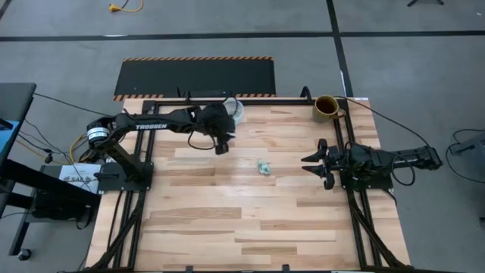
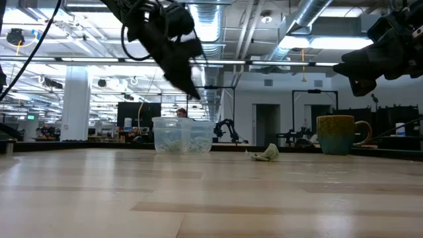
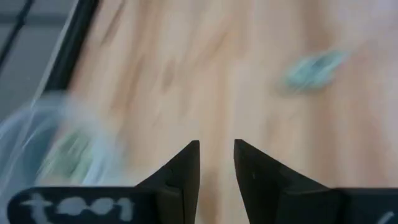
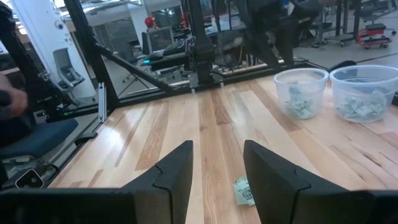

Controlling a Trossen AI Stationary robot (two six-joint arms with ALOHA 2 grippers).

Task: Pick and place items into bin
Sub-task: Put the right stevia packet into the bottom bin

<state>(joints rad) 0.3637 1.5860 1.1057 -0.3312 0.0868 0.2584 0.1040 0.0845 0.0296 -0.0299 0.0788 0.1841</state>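
Two clear plastic cups (image 4: 301, 92) (image 4: 365, 92) stand side by side, each holding many green-and-white wrapped pieces, too many to count. One wrapped piece (image 1: 264, 168) lies loose near them. One olive-and-teal mug (image 1: 326, 108) stands farther off.

arms (image 1: 163, 120): dark, jointed | marking: white "TROSSEN" | cables: black | jaws: black, wedge-shaped

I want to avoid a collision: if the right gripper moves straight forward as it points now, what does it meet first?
Probably the wrapped piece on the table, lying just ahead of the open right gripper. Depth is unclear; moving level, it might pass above.
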